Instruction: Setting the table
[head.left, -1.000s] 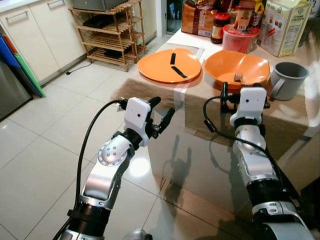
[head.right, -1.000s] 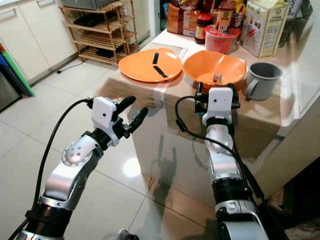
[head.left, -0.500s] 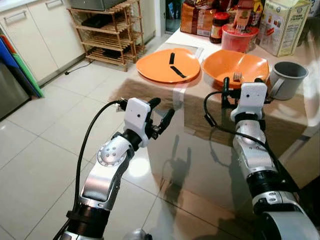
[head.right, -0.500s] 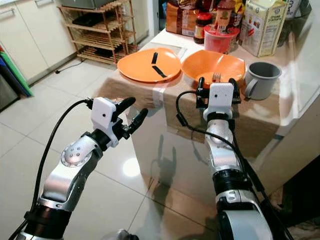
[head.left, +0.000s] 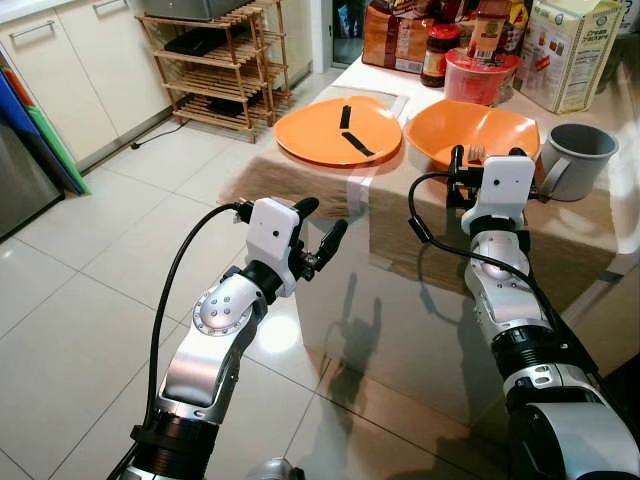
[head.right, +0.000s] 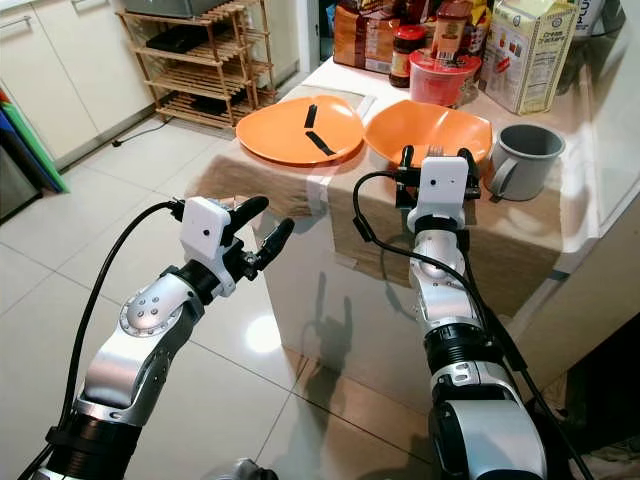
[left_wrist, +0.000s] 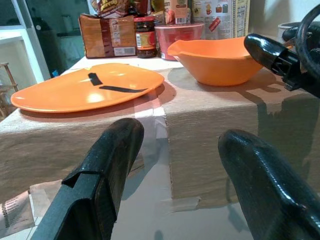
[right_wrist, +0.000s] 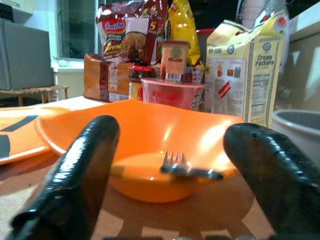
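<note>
Right fingers (right_wrist: 170, 200) crept forward over last second, spread wide, nothing grasped, now at desk (head.left: 400, 205) edge, aimed at fork (right_wrist: 187, 167) lying on near rim of orange bowl (head.left: 470, 130). Fork pickup looked next. Left fingers (head.left: 322, 238) released, parked off desk, unmoved.

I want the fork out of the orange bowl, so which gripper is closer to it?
Right. The right gripper is open at the bowl, its fingers either side of the fork. The left gripper hangs open off the table's edge, in front of the plate.
</note>
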